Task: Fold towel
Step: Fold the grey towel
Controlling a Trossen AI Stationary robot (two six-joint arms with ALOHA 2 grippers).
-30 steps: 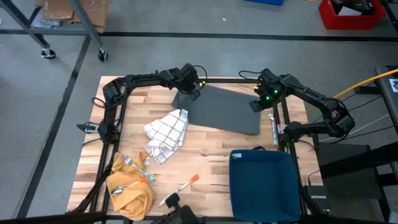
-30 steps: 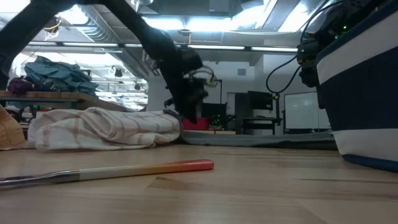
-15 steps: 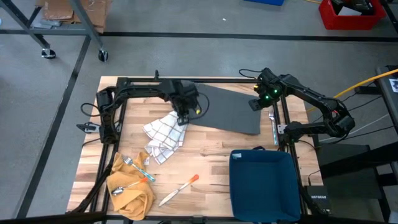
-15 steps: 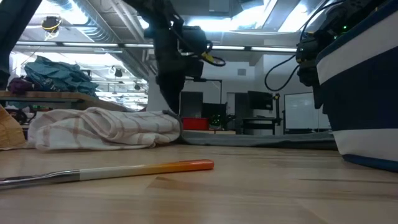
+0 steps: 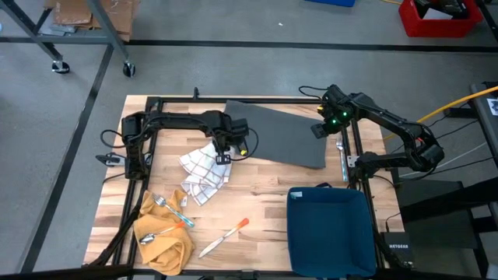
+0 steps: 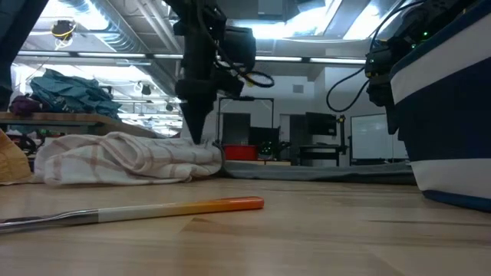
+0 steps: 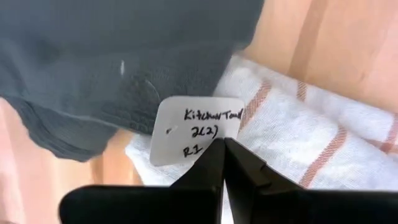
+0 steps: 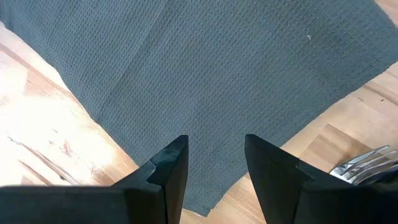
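Note:
A dark grey towel [image 5: 276,134] lies spread flat on the far half of the table, also seen in the right wrist view [image 8: 236,74]. A crumpled white checked towel [image 5: 208,169] lies beside its left edge, with a white paper tag [image 7: 186,127] on it. My left gripper [image 5: 222,149] is shut and points down over the white towel's far end, at that tag [image 7: 224,149]. My right gripper [image 5: 325,128] is open and hovers over the grey towel's right end [image 8: 214,165]. My left gripper's shut fingertips [image 6: 195,135] come from above at the far end of the white towel, right by its tag. I cannot tell whether they touch the cloth or stand just over it.
A blue bin [image 5: 327,229] stands at the near right. A yellow cloth with cutlery [image 5: 163,232] lies at the near left, an orange-tipped tool [image 5: 226,235] between them. Metal cutlery [image 8: 367,165] lies by the grey towel's right edge.
My left gripper has moved from the grey towel's far left corner toward the table's near edge and now stands over the white checked towel. The grey towel's far left corner now shows flat on the table.

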